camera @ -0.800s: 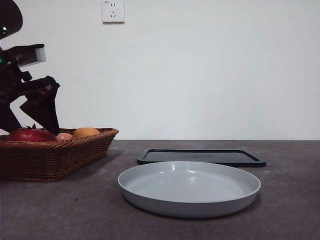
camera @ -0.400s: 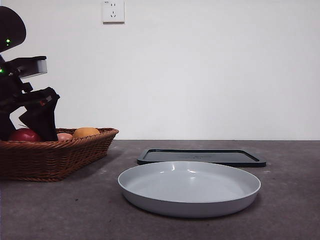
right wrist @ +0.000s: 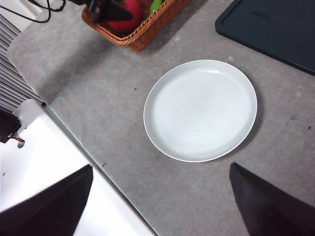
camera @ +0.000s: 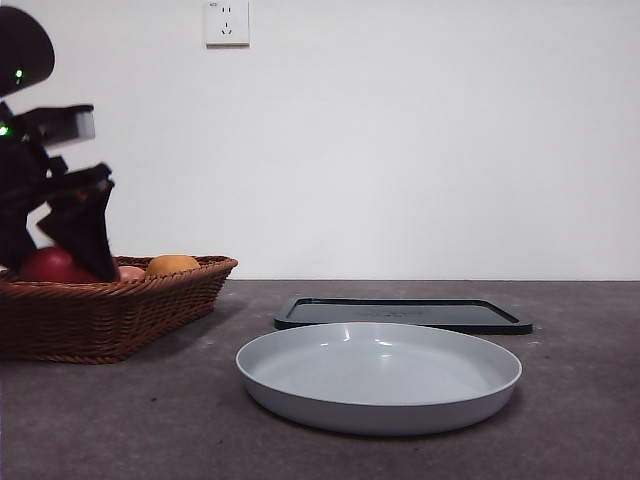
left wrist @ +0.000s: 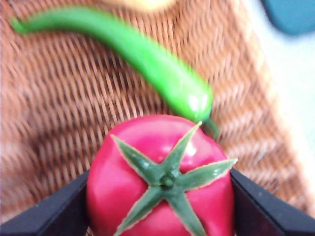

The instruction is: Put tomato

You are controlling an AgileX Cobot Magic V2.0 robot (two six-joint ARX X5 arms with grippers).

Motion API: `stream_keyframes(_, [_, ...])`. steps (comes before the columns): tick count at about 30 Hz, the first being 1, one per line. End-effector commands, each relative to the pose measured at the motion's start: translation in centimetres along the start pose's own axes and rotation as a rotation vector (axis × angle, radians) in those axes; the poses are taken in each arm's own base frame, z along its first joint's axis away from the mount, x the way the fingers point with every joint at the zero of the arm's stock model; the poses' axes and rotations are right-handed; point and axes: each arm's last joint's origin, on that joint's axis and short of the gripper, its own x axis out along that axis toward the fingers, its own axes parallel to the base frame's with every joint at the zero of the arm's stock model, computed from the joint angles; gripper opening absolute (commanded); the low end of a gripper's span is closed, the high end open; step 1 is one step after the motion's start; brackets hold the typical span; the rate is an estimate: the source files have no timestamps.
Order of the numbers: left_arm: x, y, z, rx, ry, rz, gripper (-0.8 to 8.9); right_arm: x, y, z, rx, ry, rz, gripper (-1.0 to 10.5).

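**Grey table, red tomato clamped in the basket**

Grey, matte and faintly speckled, the table (camera: 120, 420) runs level to a plain white wall (camera: 420, 140) with a white socket (camera: 226, 22) high up. Nearest the front camera sits a round, shallow plate (camera: 379, 400), pale grey and glossy, with a smooth upturned rim. Just behind it lies a flat, dark rectangular tray (camera: 403, 314) with rounded corners. Off to the side stands a woven wicker basket (camera: 110, 318), brown and ribbed, and over it the left gripper (camera: 50, 262) comes down, big and black.

The front view shows only the red top of the tomato (camera: 50, 266) over the basket's rim, with a pale pink fruit (camera: 128, 272) and an orange fruit (camera: 172, 264) beside it. The left wrist view shows what that hides: the tomato (left wrist: 160, 182) is glossy and round, topped by a spiky green star-shaped calyx, and the left gripper's two black jaws press against its opposite sides, grasping it over the basket's weave. A smooth, curved green chilli pepper (left wrist: 133, 54) lies on the wicker just beyond it.

The right wrist view looks down from high: plate (right wrist: 201, 110), tray (right wrist: 275, 29) and basket (right wrist: 142, 30) are spread below, and the right gripper (right wrist: 162, 206) hangs well clear, its jaws spread wide and holding nothing.
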Motion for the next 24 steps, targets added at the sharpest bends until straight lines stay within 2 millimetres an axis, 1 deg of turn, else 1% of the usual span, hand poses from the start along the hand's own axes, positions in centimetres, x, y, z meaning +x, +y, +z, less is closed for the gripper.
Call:
stream_keyframes(1, [-1.8,-0.5,1.8,-0.016,-0.081,-0.013,2.36,-0.2,0.2,0.4,-0.001,-0.011,0.004,4.4])
stream_keyframes(4, [-3.7,-1.4,2.9,0.009,-0.142,-0.066,2.36,-0.2,0.2,0.4,-0.002,-0.011,0.004,4.4])
stream_keyframes(6, [-5.0,-2.5,3.5,0.017,-0.185,-0.13,2.36,-0.2,0.2,0.4,-0.002,-0.011,0.004,4.4])
stream_keyframes(9, [-6.3,-4.4,3.8,0.065,-0.23,-0.227,2.36,-0.2,0.2,0.4,-0.001,-0.012,0.003,4.4])
stream_keyframes(11, [-6.7,-5.8,3.8,0.101,-0.237,-0.262,2.36,-0.2,0.2,0.4,-0.002,-0.011,0.003,4.4])
stream_keyframes(16, [-6.2,-9.6,3.6,0.198,-0.219,-0.359,2.36,-0.2,0.2,0.4,-0.002,-0.012,0.003,4.4])
stream_keyframes(21, [-4.5,-13.5,3.4,0.294,-0.211,-0.453,2.36,-0.2,0.2,0.4,-0.002,-0.012,0.002,4.4])
stream_keyframes(24, [-3.1,-15.4,3.1,0.334,-0.196,-0.479,2.36,-0.2,0.2,0.4,-0.002,-0.011,0.003,4.4])
